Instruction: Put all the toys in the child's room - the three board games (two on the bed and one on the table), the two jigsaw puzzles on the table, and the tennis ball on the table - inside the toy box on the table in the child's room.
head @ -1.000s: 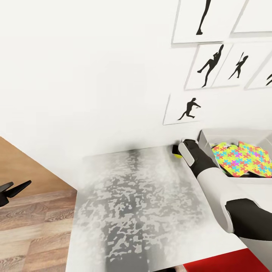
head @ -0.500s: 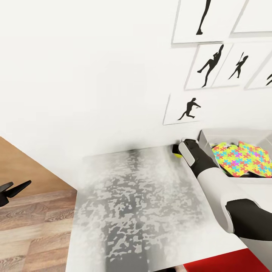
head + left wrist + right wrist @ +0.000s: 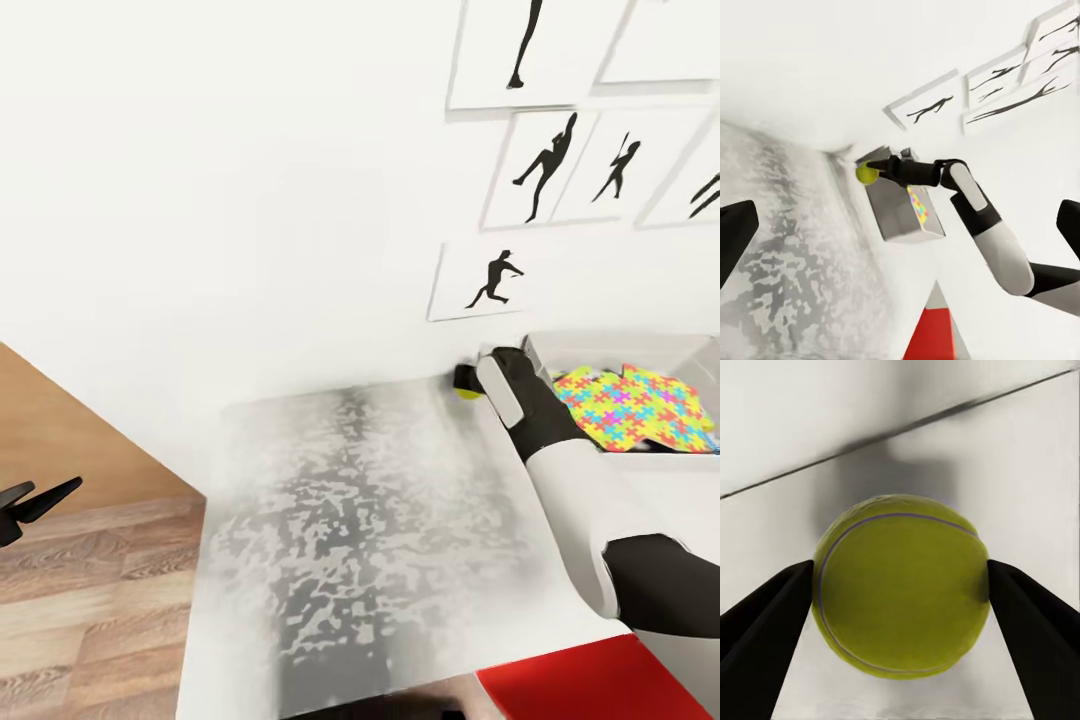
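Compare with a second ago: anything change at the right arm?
Mostly the head camera shifted; the wall pictures and table slid together. Right gripper stays shut on the tennis ball beside the toy box; jigsaw puzzles unmoved inside. Left gripper still open.

The pale grey speckled worktop runs to the white wall; the toy box sits on its far right end.

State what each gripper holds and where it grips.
Right gripper clamps the tennis ball across its middle, fingers on opposite sides. Left gripper holds nothing.
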Tool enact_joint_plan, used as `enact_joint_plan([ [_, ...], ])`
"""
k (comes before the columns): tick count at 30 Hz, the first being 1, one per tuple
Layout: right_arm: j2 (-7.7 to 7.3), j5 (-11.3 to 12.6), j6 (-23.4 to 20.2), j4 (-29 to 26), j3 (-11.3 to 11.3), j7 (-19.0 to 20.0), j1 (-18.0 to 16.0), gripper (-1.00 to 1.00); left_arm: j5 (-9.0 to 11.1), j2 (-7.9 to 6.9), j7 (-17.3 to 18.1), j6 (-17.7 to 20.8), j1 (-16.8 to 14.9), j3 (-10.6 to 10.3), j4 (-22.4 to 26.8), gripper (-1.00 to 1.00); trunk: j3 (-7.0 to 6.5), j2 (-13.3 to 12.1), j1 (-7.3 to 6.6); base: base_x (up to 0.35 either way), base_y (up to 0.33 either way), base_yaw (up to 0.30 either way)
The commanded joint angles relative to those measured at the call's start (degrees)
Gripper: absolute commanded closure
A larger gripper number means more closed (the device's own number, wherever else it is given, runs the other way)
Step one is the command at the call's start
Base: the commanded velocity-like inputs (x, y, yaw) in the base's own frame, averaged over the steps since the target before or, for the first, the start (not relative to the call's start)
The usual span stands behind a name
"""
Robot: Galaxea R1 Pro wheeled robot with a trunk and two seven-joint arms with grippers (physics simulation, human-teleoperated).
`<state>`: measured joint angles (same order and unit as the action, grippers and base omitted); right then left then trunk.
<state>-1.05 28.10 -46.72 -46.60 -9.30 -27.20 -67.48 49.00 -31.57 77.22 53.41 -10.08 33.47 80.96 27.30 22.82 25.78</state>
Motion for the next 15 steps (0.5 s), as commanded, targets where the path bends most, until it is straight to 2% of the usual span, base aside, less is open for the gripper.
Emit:
enact_joint_plan([
  [1,-0.08,0.66,-1.11,-2.32,-0.27,-0.58,0.06,1.00,0.13,-0.04,0.09,0.56,-0.02,0.01,0.01,-1.00,0.03,0.10,0.01,-0.312,0.000,-0.088],
  [4,-0.03,0.72,-4.45,-9.38,-0.25,-0.65,0.78,1.00,0.13,-0.06,0.12,0.56,-0.02,0.02,0.06,-1.00,-0.20,0.10,0.01,-0.314,-0.071,-0.109],
  [9,0.10,0.73,-8.24,-16.01,-0.25,-0.66,1.36,1.00,0.13,-0.07,0.13,0.56,-0.02,0.02,0.05,-1.00,-0.63,0.10,0.01,-0.259,-0.196,-0.121],
  [15,0.50,0.81,-12.96,-24.75,-0.28,-0.67,1.55,1.00,0.13,-0.07,0.13,0.56,-0.02,0.02,0.05,-1.00,-1.15,0.10,0.01,-0.085,-0.280,-0.124],
])
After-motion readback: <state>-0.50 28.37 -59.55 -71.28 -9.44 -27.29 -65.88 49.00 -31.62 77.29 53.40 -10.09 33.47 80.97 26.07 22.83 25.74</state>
